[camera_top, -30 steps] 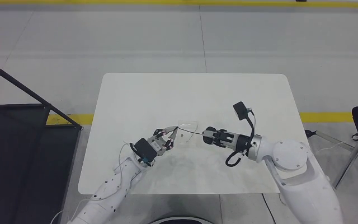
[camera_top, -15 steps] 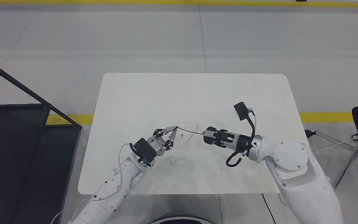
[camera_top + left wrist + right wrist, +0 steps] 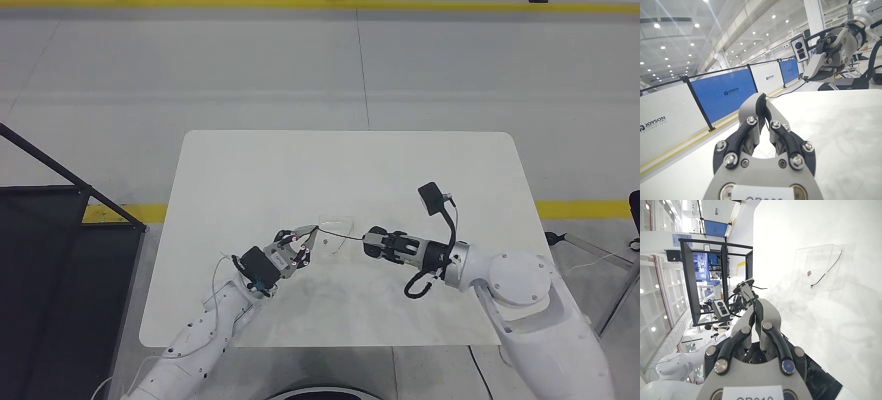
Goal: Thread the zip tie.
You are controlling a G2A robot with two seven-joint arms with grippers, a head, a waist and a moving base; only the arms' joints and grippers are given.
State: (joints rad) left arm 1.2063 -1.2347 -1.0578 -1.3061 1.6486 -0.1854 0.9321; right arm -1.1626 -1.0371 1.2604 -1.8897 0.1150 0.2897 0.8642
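I have both arms high over the white tabletop point(image 3: 400, 170), their tips facing each other. The left gripper point(image 3: 762, 102) has its jaws clenched on one end of the thin black zip tie point(image 3: 340, 236). The right gripper point(image 3: 755, 306) pinches the other end, so the strap spans the gap between them. Just beyond sits a clear plastic box point(image 3: 817, 256) with a second black tie point(image 3: 827, 273) inside.

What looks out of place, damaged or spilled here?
Nothing is spilled or damaged. One oddity: a small brown scrap sits in the clear box, beside a spare zip tie. The left gripper and right gripper hold the zip tie between them.
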